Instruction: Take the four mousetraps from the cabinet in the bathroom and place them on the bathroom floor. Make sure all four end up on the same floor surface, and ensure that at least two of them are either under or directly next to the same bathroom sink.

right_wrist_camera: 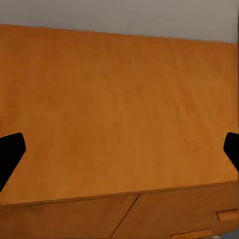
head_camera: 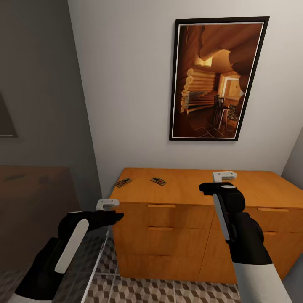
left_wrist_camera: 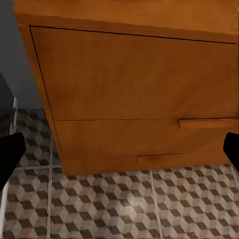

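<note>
Hovering over the low orange-brown wooden cabinet (head_camera: 185,191), the right gripper (head_camera: 224,176) has its fingers spread wide and empty. Beside the cabinet's corner, the left gripper (head_camera: 107,204) hangs splayed above the cube-patterned tile floor (head_camera: 139,290). Two small flat brown mousetraps (head_camera: 123,182) (head_camera: 158,181) lie on the cabinet top, near its back edge.

We see the cabinet (head_camera: 181,198), a low orange-brown unit with drawers, standing on the patterned bathroom floor (head_camera: 168,292) against the wall. On its flat top, toward its left end, two small mousetraps (head_camera: 123,182) (head_camera: 158,181) lie flat, near each other but apart.
</note>
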{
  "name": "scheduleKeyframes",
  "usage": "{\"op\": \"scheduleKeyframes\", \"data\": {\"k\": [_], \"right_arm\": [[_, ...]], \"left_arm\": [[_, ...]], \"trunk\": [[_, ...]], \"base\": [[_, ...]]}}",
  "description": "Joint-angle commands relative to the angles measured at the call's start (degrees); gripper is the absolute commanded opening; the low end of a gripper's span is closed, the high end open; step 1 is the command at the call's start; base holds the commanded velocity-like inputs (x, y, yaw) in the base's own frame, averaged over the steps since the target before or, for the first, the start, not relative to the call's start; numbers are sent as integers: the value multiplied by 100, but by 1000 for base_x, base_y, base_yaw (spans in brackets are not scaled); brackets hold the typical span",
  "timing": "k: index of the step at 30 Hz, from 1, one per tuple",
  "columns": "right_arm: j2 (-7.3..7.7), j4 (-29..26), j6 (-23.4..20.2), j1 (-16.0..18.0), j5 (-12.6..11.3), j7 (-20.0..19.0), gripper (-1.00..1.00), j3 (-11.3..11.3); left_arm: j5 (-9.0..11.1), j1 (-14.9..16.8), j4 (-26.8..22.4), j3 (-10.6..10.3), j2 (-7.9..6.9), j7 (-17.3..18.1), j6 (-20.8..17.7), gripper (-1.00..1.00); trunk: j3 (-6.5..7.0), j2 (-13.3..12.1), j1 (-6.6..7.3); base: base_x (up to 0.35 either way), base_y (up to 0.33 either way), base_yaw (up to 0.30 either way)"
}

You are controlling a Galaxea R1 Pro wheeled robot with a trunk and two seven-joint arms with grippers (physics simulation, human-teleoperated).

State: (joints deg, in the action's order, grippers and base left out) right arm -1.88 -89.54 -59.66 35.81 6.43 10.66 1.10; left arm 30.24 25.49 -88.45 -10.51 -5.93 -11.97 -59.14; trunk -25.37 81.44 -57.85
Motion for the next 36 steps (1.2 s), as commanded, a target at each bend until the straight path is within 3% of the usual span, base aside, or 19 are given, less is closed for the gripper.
{"op": "scheduleKeyframes", "data": {"k": [1, 13, 21, 36], "right_arm": [[-4, 6, -34, 59, 50, -23, 100, 5], [-30, 419, -34, 530, 28, 8, 100, 5], [-40, 879, -34, 683, 37, 20, 100, 5], [-80, 1224, -34, 732, 33, -39, 100, 22]], "left_arm": [[70, 87, -3, -9, -5, -51, -15, 100], [144, 1079, 11, -5, 3, -6, -34, 100], [170, 1566, 36, -6, 4, -2, -42, 100], [185, 1967, 156, -13, 4, -1, -36, 100]], "trunk": [[-7, 4, 0], [-7, 4, 0], [-7, 4, 0], [-7, 4, 0]], "base": [[0, 0, 0], [0, 0, 0], [0, 0, 0], [0, 0, 0]]}}
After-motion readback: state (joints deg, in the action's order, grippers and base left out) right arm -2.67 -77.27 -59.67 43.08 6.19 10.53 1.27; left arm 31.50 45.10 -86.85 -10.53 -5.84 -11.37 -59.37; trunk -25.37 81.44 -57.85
